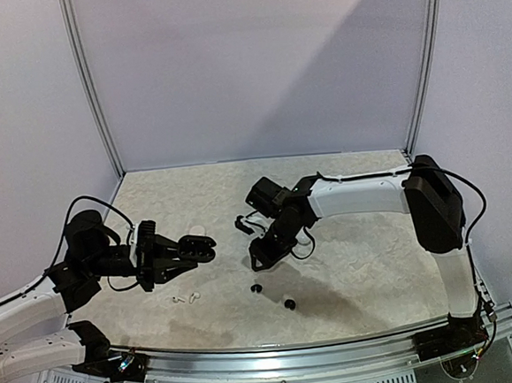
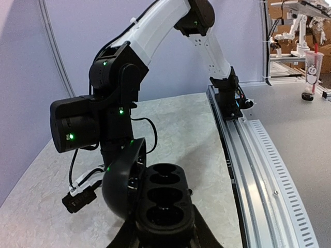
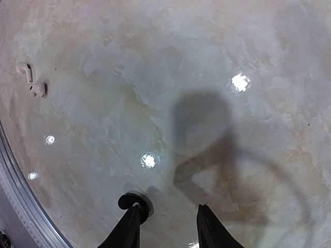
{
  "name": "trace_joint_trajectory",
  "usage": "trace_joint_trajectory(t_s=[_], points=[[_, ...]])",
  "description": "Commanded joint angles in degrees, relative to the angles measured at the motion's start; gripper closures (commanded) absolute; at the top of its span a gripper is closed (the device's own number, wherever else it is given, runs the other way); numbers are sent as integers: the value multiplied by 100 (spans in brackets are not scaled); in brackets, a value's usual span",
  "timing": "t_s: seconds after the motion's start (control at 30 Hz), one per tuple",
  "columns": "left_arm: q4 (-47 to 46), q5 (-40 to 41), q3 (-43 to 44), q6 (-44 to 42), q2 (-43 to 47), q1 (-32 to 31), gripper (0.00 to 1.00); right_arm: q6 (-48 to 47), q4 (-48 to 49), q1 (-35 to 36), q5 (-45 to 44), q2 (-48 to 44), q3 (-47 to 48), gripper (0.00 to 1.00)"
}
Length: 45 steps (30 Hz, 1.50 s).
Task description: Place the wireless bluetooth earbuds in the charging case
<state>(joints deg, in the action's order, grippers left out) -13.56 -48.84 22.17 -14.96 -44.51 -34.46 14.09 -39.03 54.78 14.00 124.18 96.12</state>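
**Top external view:** The left gripper has its jaws closed on the base of the open black charging case, held over the left half of the bench. Two black earbuds lie loose at mid-bench toward the near edge. Two white earbuds rest on the near side of the case. The right gripper points down close to the farther black bud.

**Left wrist view:** The charging case sits clamped between the fingers with its lid swung open to one side. Its sockets look dark and unfilled. By this showing the job is barely begun, with every bud in sight still to be lifted and seated.

**Right wrist view:** The right gripper hangs just above the bench with its jaws partly open and nothing in them. One black earbud lies at the tip of the picture-left finger. It touches that finger or sits just beside it, outside the gap rather than between the jaws. The white earbuds lie close together, toward the bench's near edge.
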Motion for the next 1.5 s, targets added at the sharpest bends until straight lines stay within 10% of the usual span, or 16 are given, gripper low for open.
trace_joint_trajectory(t_s=[0.0,1.47], points=[[96,-48,-82,-60,56,-87,100,-126,-242,45,283,277,199,62],[302,4,-64,-260,91,-87,100,-271,-685,380,1025,519,249,92]])
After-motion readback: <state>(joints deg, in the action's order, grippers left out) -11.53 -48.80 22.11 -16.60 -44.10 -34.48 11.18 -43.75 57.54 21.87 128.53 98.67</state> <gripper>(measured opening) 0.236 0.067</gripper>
